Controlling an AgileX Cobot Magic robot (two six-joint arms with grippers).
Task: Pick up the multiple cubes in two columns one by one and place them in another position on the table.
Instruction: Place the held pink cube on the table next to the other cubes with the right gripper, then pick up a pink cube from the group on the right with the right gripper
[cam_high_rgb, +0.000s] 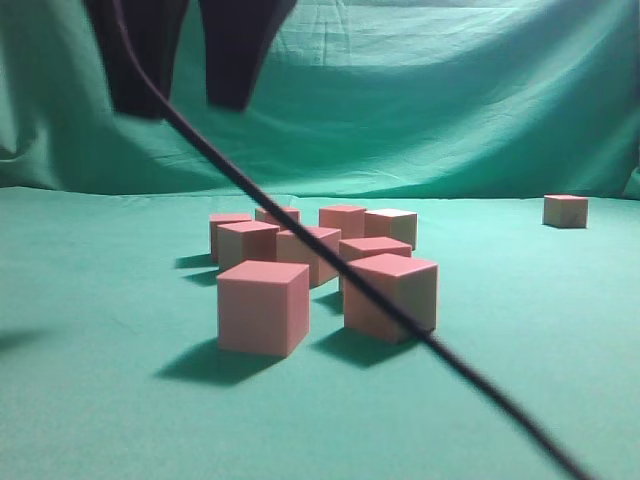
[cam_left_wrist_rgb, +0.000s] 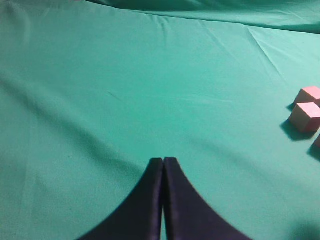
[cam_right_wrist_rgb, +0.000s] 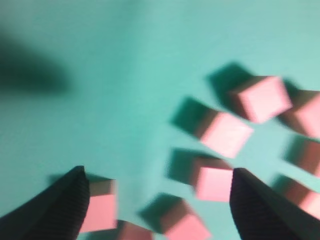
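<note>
The cubes (cam_high_rgb: 310, 265) stand clustered in the middle of the table (cam_high_rgb: 90, 400) in the exterior view, about nine pinkish blocks in two rough rows running from near to far. The far ones are partly hidden behind the near ones, so an exact count is uncertain. One more cube (cam_high_rgb: 565, 210) sits alone, well apart at the far right. A black cable (cam_high_rgb: 330, 262) slants across the cluster and cuts over the near right block.

Two dark fingers (cam_high_rgb: 140, 60) hang at the top left of that view, cropped by the frame edge; which arm they belong to cannot be told there.

In the left wrist view the left gripper (cam_left_wrist_rgb: 163, 165) has its fingers pressed together with nothing between them, over bare green cloth; two cubes (cam_left_wrist_rgb: 306, 111) show at the right edge, a third cut off.

The right wrist view is blurred. The right gripper (cam_right_wrist_rgb: 157, 182) has its fingers spread wide above the cubes (cam_right_wrist_rgb: 215, 182), gripping none.
</note>
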